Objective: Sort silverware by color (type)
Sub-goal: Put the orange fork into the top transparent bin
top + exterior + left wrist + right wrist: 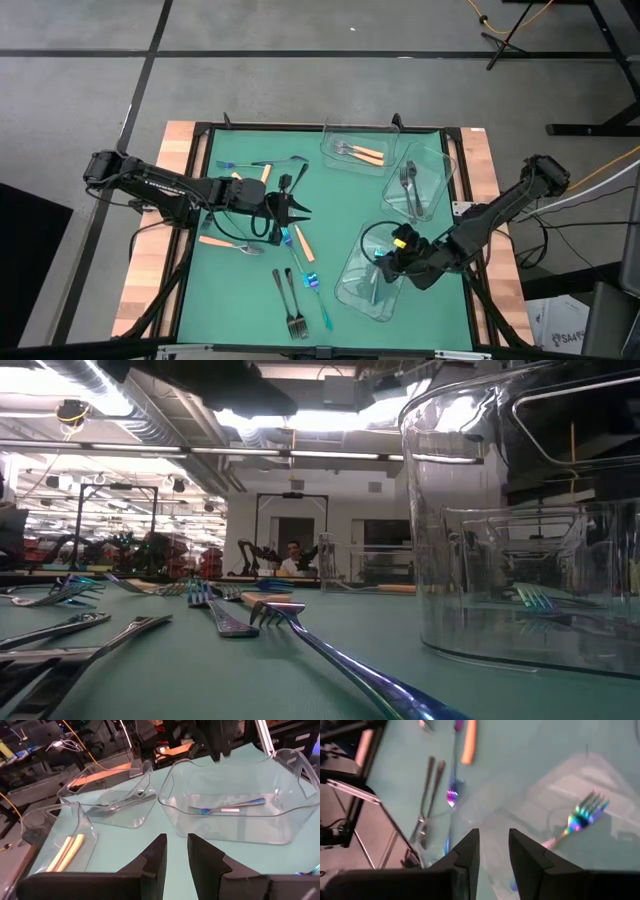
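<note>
While the right gripper (385, 262) hangs over the near tray (350, 285), fingers slightly apart and empty, a blue fork (580, 817) lies inside. Orange forks (362, 152) fill the far tray (330, 135), dark forks (408, 188) the middle one (445, 165). Left gripper (303, 212) is parted, empty.

The floor (300, 80) around the table is grey concrete, crossed by dark seams. An orange cable (515, 14) loops across it at the far right, beside the black legs of a stand (600, 60). Seen level across the table, the room behind is a long workshop with white walls (250, 520), exposed ceiling ducts (120, 400) and bright strip lights (320, 420). A dark doorway (294, 530) stands at the far end, with a person (292, 558) seated before it. Racks of equipment (110, 545) fill the far left.
</note>
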Controlling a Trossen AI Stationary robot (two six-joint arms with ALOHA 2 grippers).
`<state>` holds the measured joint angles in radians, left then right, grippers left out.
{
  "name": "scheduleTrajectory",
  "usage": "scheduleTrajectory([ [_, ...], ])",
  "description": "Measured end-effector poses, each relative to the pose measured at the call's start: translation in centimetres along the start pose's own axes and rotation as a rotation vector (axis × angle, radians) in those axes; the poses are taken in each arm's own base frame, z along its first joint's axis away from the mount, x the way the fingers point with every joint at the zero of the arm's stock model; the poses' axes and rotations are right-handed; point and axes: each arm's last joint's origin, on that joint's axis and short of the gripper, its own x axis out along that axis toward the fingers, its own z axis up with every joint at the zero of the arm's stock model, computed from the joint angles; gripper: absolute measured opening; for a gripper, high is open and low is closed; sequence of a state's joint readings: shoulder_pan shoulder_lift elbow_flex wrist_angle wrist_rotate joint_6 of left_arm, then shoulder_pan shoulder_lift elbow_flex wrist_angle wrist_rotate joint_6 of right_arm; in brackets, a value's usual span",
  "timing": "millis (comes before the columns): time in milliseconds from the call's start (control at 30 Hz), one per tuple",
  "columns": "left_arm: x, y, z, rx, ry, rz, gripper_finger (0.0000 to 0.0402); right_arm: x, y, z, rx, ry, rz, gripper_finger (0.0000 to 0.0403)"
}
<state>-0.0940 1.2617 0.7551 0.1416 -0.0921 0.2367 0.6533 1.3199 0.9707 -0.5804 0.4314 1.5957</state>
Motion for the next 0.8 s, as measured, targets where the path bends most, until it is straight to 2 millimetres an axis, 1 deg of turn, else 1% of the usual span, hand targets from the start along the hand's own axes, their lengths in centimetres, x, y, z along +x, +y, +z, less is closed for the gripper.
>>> scheduleTrajectory([
  [167, 0.0, 0.1, 0.0, -0.050, 0.008, 0.025, 0.0071, -1.3, 0.1, 1.2, -0.070, -0.061, 0.043, 0.0092],
  [300, 0.0, 0.5, -0.2, -0.128, 0.034, 0.166, 0.0071, -1.7, 0.0, 2.8, -0.146, -0.097, 0.050, 0.0092],
  [433, -0.1, 1.0, -0.7, -0.153, 0.092, 0.273, 0.0071, -1.7, -0.2, 4.7, -0.235, -0.146, 0.029, 0.0092],
  [533, -0.1, 1.8, -1.4, -0.229, 0.137, 0.312, 0.0071, -1.4, -0.4, 6.1, -0.308, -0.173, 0.001, 0.0092],
  [667, -0.2, 3.2, -2.6, -0.370, 0.208, 0.368, 0.0071, -0.8, -0.8, 8.0, -0.400, -0.147, -0.027, 0.0092],
  [800, -0.6, 4.8, -4.0, -0.526, 0.284, 0.416, 0.0071, -0.4, -1.3, 9.8, -0.463, -0.157, -0.064, 0.0092],
])
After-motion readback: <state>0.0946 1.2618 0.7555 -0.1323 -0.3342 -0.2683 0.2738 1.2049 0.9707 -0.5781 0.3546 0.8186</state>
